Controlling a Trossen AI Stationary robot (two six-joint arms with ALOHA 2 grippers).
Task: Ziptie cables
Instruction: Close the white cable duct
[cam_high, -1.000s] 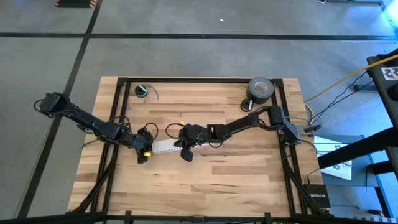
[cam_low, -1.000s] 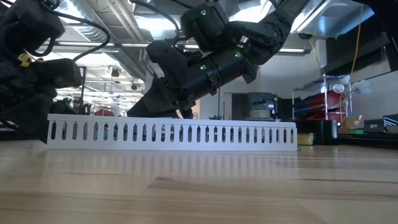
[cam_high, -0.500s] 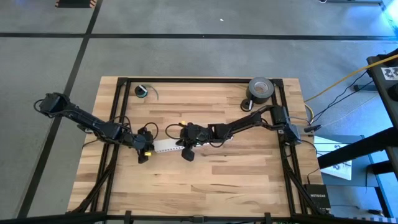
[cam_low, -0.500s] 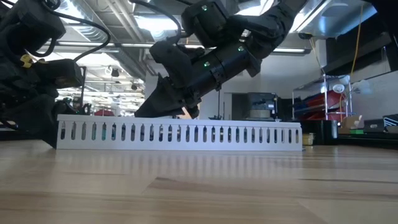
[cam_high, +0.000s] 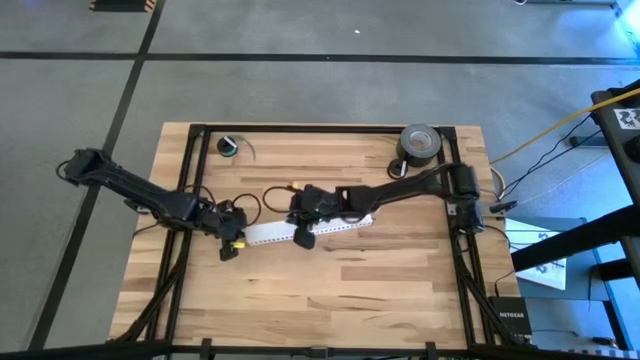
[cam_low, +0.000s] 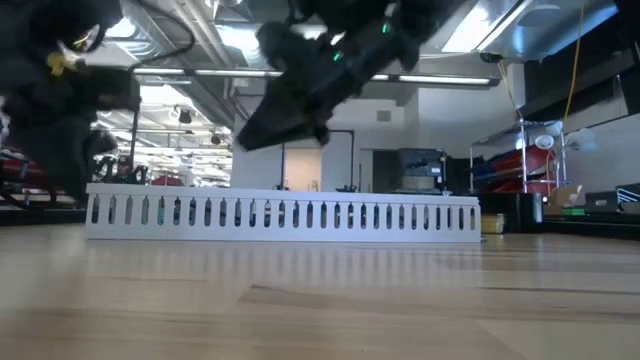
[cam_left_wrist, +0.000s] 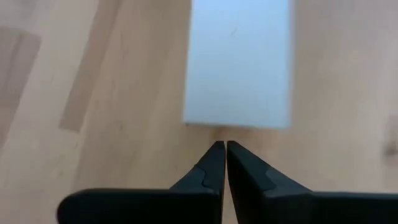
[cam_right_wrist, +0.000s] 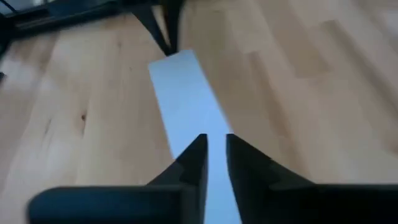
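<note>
The black zipties do not show in any view. A long white slotted strip (cam_high: 268, 233) (cam_low: 300, 212) lies on the table's middle, lying with its broad plain face up. My left gripper (cam_high: 227, 250) (cam_left_wrist: 224, 144) is shut and sits just off the strip's left end (cam_left_wrist: 239, 62), with bare wood between tips and strip. My right gripper (cam_high: 304, 240) (cam_right_wrist: 216, 140) (cam_low: 250, 140) hovers above the strip (cam_right_wrist: 186, 99), pointing along it toward the left arm. Its fingers are open by a narrow gap and hold nothing that I can see.
A small round coil with a green wire (cam_high: 228, 147) lies at the far left of the table. A grey tape roll (cam_high: 420, 143) stands at the far right corner. A black frame (cam_high: 190, 160) borders the wooden top. Bare wood stretches along the near side.
My right gripper has lifted up off the white strip and now hangs clear above it. My left gripper has also risen a little at the strip's left end. The strip has slid slightly along the table, toward its right edge.
</note>
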